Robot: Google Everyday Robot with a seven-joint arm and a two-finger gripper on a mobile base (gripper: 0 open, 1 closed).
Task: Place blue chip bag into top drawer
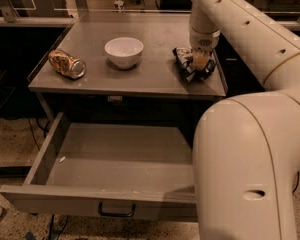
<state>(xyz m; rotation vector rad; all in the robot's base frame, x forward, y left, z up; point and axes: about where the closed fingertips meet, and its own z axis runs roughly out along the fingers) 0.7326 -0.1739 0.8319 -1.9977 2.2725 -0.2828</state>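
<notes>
The blue chip bag (184, 58) lies crumpled on the grey table top (155, 79) near its right edge. My gripper (200, 61) hangs from the white arm straight down onto the bag, its tan tip on the bag's right half and hiding part of it. The top drawer (65, 200) is pulled wide open below the table front, with its black handle (116, 211) at the centre of its front panel. Its grey inside shows nothing but a small pale speck at the left.
A white bowl (123, 51) stands at the table's middle. An orange patterned can (66, 64) lies on its side at the left. My large white arm body (250, 174) covers the right part of the drawer. Dark furniture stands behind the table.
</notes>
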